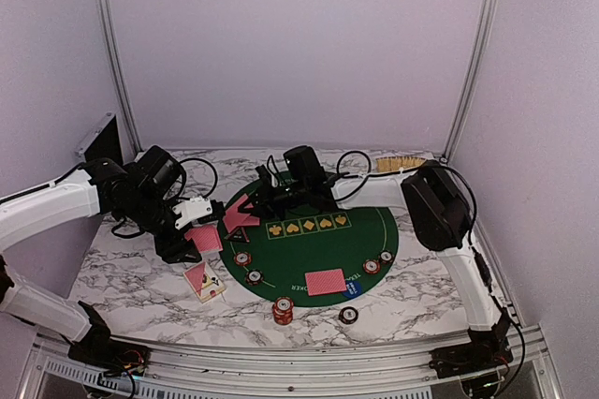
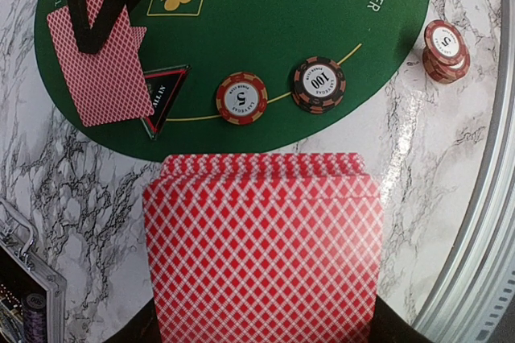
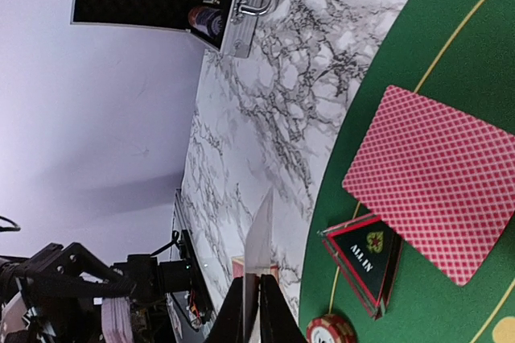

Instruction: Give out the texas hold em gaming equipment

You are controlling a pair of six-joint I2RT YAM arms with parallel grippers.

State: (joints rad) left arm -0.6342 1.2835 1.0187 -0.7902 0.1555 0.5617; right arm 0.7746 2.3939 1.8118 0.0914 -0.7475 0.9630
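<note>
- Right claw (image 3: 256, 283) was clenched on a single red-backed card (image 3: 260, 234), seen edge-on as a thin pale sliver, above the left rim of the green mat (image 1: 365, 230).
- So thin a pinch looked risky: the held card could twist or slide out and land off the mat, on the marble table (image 1: 412, 296).
- Beneath it lay a face-down card (image 3: 438, 182), touching the black triangular marker (image 3: 366, 258) (lettered ALL IN). A low or clumsy release might push either one out of place.
- Left claw (image 1: 198, 235) was grasping the deck (image 2: 265, 254), its cards slid into a slight fan, just left of the mat. A jolt could spill them.
- Both arms met close together at the mat's left side, so a careless move by either could bump the deck.
- On the mat's near-left edge sat the chip marked 5 (image 2: 241, 98) and the chip marked 100 (image 2: 319, 84), near enough for a dragging card to sweep them.
</note>
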